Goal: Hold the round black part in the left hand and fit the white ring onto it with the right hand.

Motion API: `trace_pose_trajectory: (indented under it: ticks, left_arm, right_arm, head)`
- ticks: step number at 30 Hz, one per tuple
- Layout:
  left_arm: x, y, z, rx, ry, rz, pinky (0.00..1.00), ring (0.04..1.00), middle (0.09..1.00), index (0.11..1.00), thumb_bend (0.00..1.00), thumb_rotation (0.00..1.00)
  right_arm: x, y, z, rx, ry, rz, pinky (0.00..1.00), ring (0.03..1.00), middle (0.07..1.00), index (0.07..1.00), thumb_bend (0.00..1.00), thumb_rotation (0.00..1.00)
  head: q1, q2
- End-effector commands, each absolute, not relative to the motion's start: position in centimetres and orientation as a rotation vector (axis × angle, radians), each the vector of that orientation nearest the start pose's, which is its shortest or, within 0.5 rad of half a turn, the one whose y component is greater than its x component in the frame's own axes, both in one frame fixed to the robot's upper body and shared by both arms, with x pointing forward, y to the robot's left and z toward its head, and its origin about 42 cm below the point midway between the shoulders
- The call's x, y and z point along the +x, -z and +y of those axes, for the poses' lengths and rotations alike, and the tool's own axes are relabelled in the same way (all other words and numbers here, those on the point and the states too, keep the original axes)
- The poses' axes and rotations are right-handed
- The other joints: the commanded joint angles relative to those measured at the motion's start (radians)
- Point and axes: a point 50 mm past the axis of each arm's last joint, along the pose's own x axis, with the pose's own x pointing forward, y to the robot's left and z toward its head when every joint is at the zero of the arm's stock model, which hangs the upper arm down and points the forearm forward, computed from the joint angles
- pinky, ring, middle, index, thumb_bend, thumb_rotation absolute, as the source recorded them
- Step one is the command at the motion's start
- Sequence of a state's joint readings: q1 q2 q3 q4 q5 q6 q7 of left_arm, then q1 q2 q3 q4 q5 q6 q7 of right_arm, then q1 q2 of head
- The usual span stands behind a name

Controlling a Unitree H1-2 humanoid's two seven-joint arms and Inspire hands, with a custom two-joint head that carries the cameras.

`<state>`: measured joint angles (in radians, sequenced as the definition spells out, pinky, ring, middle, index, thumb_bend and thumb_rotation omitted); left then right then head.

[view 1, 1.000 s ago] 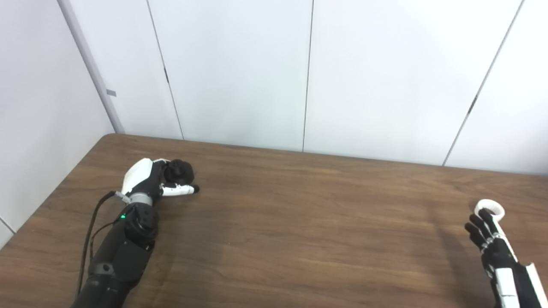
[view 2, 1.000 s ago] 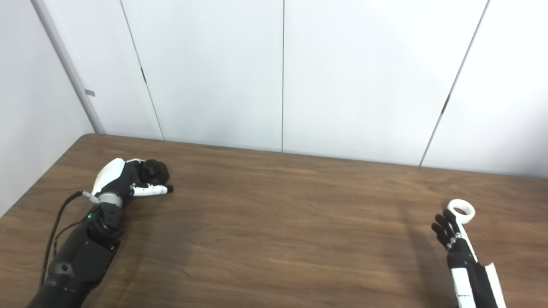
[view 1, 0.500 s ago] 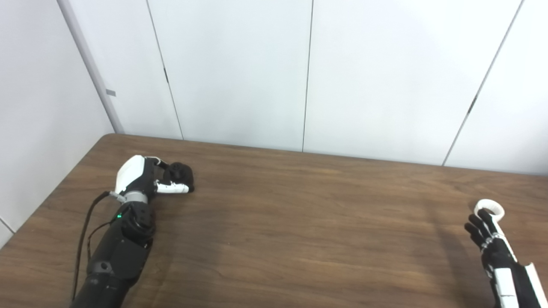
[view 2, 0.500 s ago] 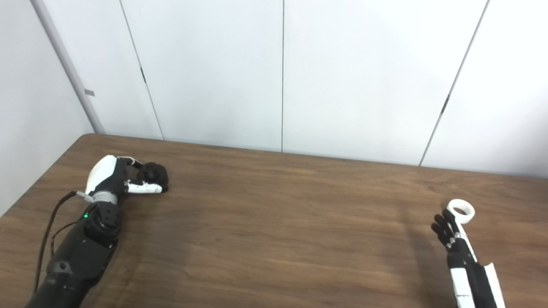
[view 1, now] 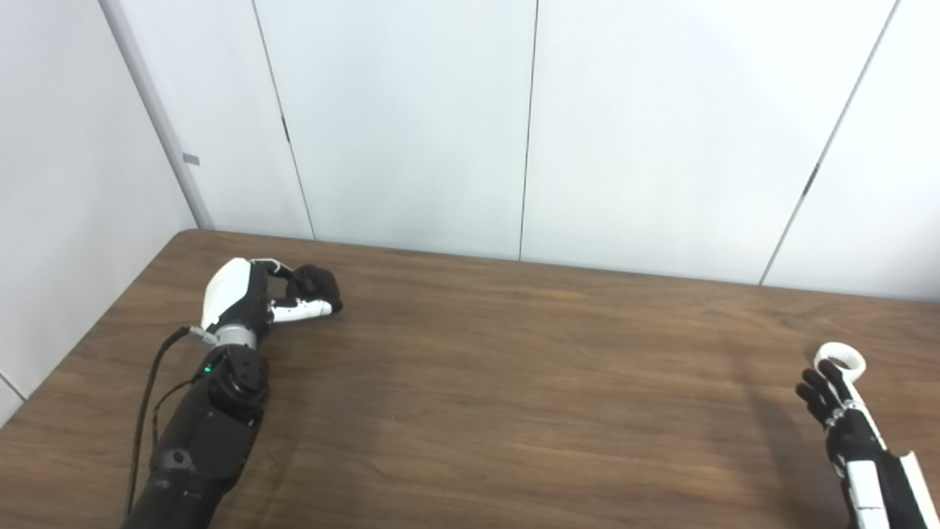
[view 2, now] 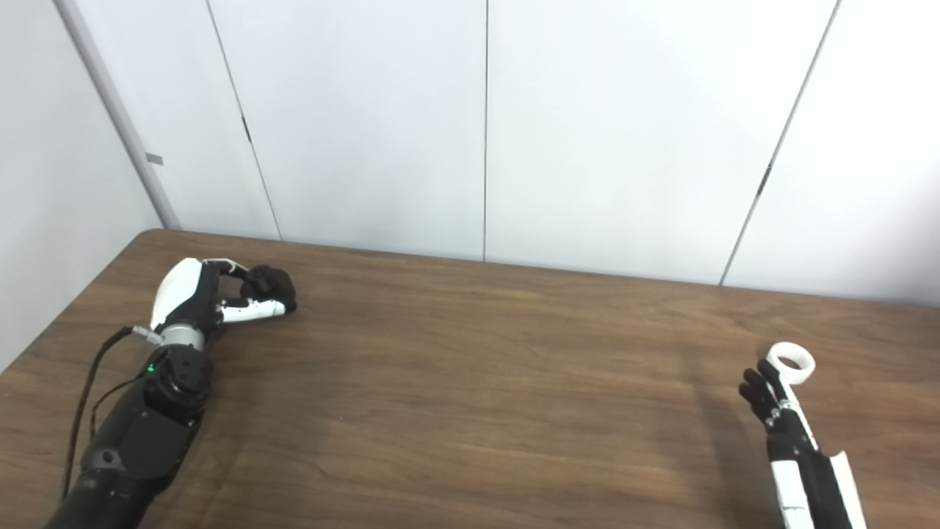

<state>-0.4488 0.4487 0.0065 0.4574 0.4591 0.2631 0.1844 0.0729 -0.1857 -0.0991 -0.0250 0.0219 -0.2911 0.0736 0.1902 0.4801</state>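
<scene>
The round black part is at the far left of the table, gripped in my left hand, whose white thumb lies under it and whose fingers curl over its top. At the right edge, the white ring sits at the fingertips of my right hand. That hand is seen edge-on, with its dark fingers curled and one white finger reaching up to the ring's rim. It appears to pinch the ring, though the contact is small and partly hidden. The two hands are far apart.
The brown wooden table stretches between the hands. White wall panels stand right behind its far edge. A black cable runs along my left forearm near the table's left edge.
My left hand has closed on the black part and shifted it slightly up and away from me. The right hand and the ring have stayed put.
</scene>
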Motion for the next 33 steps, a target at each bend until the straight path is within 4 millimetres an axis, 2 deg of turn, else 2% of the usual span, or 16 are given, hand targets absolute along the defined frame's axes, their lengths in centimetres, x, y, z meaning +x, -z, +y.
trace_pose_trajectory:
  ticks: [1, 4, 8, 14, 25, 33]
  left_arm:
    - [42.6, -20.3, 39.6, 0.947, -0.411, 0.068, 0.92, 0.918, 0.785, 0.485, 0.52, 0.05]
    - [41.7, -20.9, 38.8, 0.965, -0.388, 0.050, 0.92, 0.918, 0.784, 0.485, 0.52, 0.05]
    - [39.5, -21.6, 36.7, 1.000, -0.321, 0.002, 0.92, 0.907, 0.769, 0.485, 0.52, 0.05]
    - [36.7, -21.6, 33.5, 1.044, -0.229, -0.091, 1.00, 0.863, 0.753, 0.485, 0.52, 0.05]
    - [30.7, -18.3, 25.3, 1.067, -0.054, -0.196, 1.00, 0.858, 0.760, 0.484, 0.52, 0.05]
    - [26.5, -16.5, 21.1, 1.082, 0.079, -0.257, 1.00, 0.862, 0.761, 0.483, 0.52, 0.06]
  right_arm:
    - [22.3, -5.5, -28.6, -0.139, 0.041, -0.049, 0.96, 0.907, 0.922, 0.937, 0.59, 1.00]
    - [22.3, -5.5, -28.5, -0.133, 0.032, -0.052, 0.96, 0.915, 0.926, 0.944, 0.60, 1.00]
    - [22.5, -5.5, -28.2, -0.131, 0.035, -0.055, 0.94, 0.910, 0.925, 0.942, 0.61, 1.00]
    - [22.7, -5.5, -27.9, -0.143, 0.029, -0.065, 0.93, 0.903, 0.921, 0.938, 0.60, 1.00]
    - [23.0, -6.3, -27.1, -0.172, 0.039, -0.067, 0.91, 0.909, 0.916, 0.940, 0.62, 1.00]
    - [23.2, -7.0, -25.9, -0.174, 0.040, -0.059, 0.94, 0.918, 0.923, 0.945, 0.61, 1.00]
  head:
    - [-0.005, 0.002]
    - [-0.013, 0.006]
    - [-0.021, 0.012]
    - [-0.031, 0.020]
    - [-0.073, 0.061]
    - [-0.124, 0.080]
